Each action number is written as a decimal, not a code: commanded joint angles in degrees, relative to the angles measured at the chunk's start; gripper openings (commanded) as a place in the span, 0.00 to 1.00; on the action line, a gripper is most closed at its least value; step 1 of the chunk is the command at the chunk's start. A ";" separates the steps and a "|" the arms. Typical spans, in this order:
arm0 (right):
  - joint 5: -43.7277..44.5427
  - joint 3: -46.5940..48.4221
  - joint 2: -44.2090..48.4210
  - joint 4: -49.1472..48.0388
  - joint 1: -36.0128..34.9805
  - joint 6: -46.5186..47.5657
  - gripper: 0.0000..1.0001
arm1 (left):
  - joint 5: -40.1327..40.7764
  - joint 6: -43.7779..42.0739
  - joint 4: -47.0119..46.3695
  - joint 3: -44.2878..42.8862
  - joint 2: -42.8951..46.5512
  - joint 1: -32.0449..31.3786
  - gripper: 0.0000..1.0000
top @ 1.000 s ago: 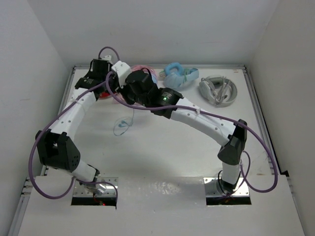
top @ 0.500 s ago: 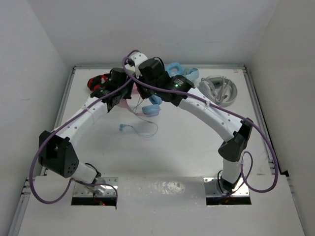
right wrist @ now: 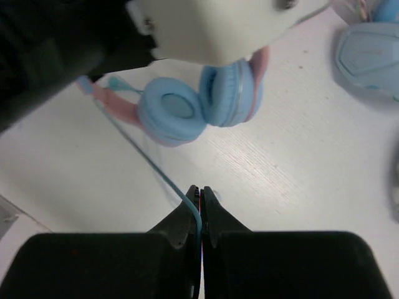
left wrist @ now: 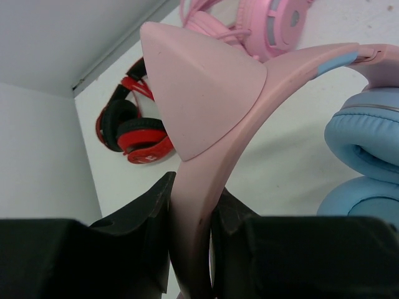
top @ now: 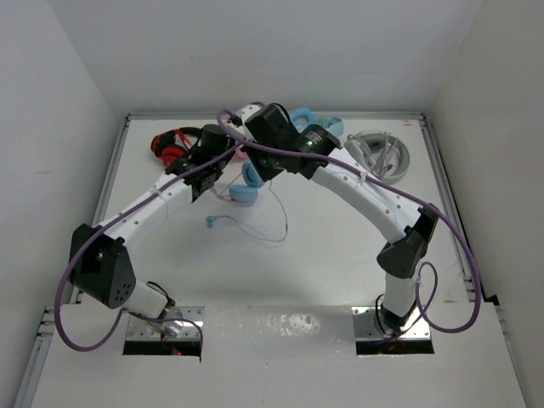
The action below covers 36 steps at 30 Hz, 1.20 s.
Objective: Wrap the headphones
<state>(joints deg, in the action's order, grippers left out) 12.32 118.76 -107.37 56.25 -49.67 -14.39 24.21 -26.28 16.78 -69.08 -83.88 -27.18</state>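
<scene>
both jaws tight on the headphones (top: 246, 194)

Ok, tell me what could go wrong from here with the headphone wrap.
1. The right gripper pinches the thin cable between its closed fingers. A tug could slip it free, or strain it where it meets the earcups.
2. The left gripper clamps the narrow headband, so winding pull might twist it in the grip.
3. The loose plug end trails and could snag.

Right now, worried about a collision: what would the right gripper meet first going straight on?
Shut on the cable, it would probably meet the table, just short of the earcups; depth unclear.
</scene>
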 commanded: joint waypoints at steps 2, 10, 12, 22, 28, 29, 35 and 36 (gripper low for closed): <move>7.90 -4.91 4.87 -4.38 6.32 1.99 0.00 | -11.34 -3.25 3.60 -1.84 3.98 -2.00 0.00; 8.88 -25.37 16.65 -27.65 12.57 11.75 0.00 | -29.18 2.28 17.58 -8.34 5.21 -2.00 0.00; 7.55 -31.10 20.61 -35.28 13.45 12.37 0.00 | -32.10 2.73 20.39 -10.63 5.30 -2.00 0.00; 6.06 -44.83 28.96 -48.94 16.97 9.21 0.00 | -41.87 6.94 28.04 -17.58 6.09 -2.00 0.00; 1.40 -50.38 31.79 -53.79 16.98 9.03 0.00 | -43.19 9.84 28.84 -20.12 5.92 -2.09 0.00; 0.87 -50.29 31.53 -53.79 17.06 8.86 0.00 | -43.80 9.85 29.28 -20.65 5.92 -2.09 0.00; -9.75 -51.08 29.42 -55.89 17.06 7.63 0.00 | -51.27 10.81 30.86 -25.92 5.48 -2.00 0.00; -10.81 -51.34 28.98 -55.98 17.06 7.19 0.02 | -53.28 11.68 31.04 -26.63 5.30 -1.91 0.00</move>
<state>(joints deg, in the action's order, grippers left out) 5.76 68.07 -77.43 5.61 -33.74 -5.41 -20.29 -17.15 47.35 -91.31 -80.25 -29.26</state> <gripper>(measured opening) 0.013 0.211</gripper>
